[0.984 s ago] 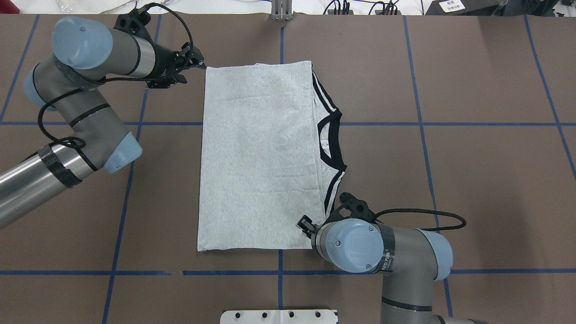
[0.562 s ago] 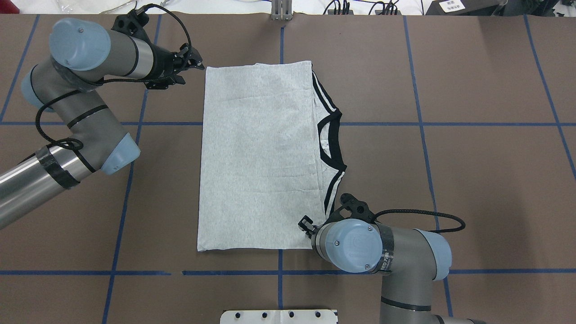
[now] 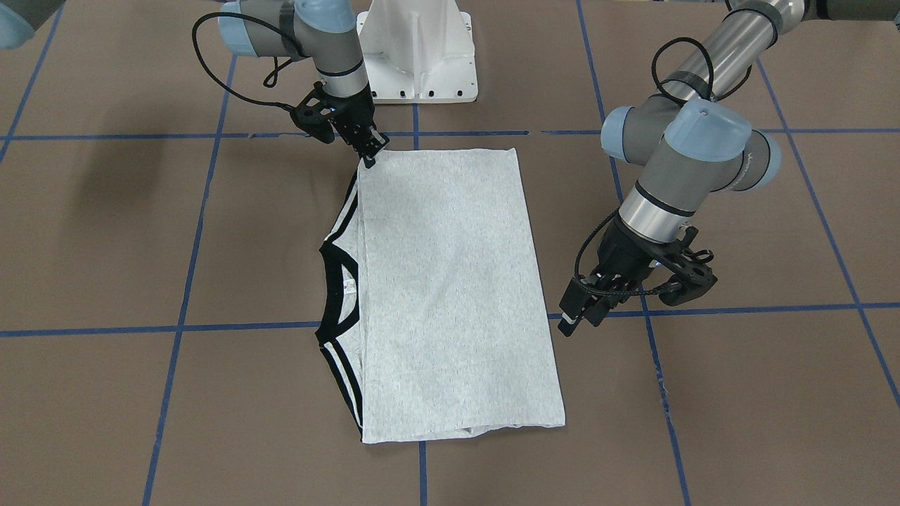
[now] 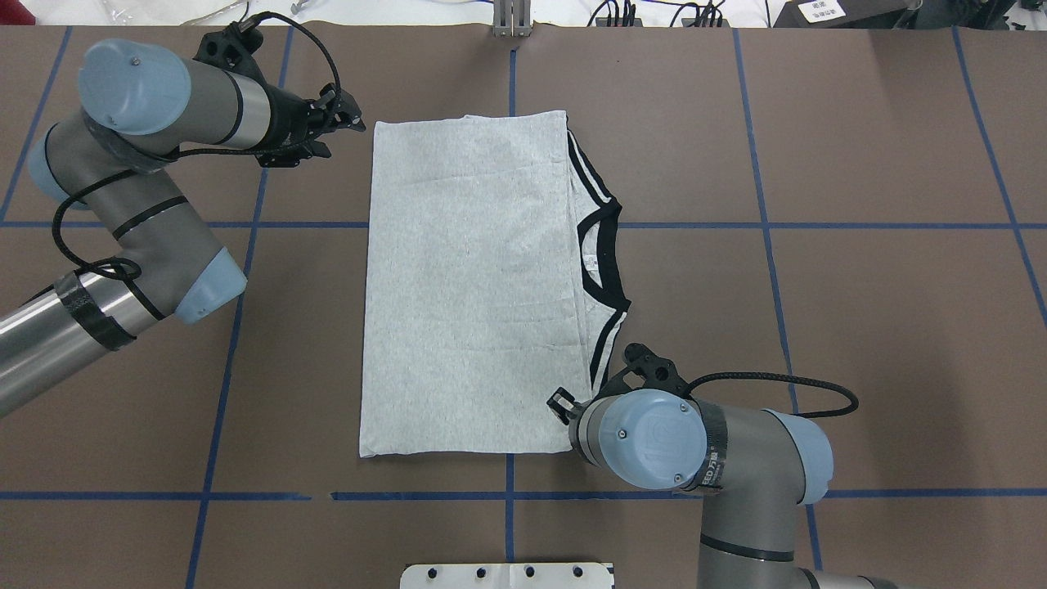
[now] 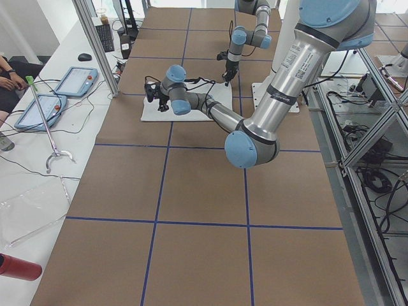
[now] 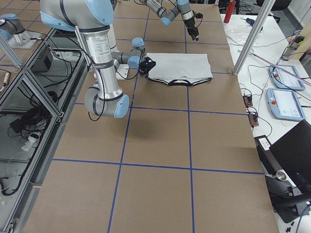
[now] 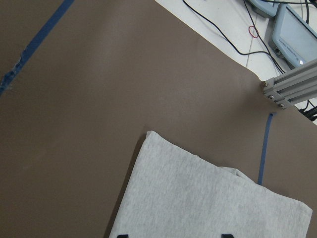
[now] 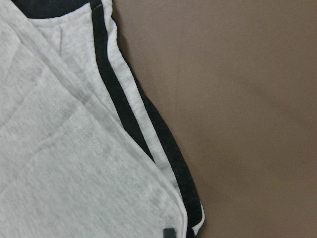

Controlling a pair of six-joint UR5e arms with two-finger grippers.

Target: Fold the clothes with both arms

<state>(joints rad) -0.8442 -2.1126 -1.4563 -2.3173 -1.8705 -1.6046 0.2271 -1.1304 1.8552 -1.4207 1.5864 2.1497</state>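
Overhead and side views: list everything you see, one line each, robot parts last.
shirt: one, light grey with black trim, folded flat mid-table
table: one, brown with blue tape lines
pedestal: one, white, at the robot's edge
tablets: two, grey-blue, on the side bench
bottle: one, red, on the side bench
left arm: one, silver-grey with blue caps
right arm: one, same colours
left end effector: black, open, beside the shirt's far corner, apart
right end effector: black, closed on the shirt's corner nearest the pedestal
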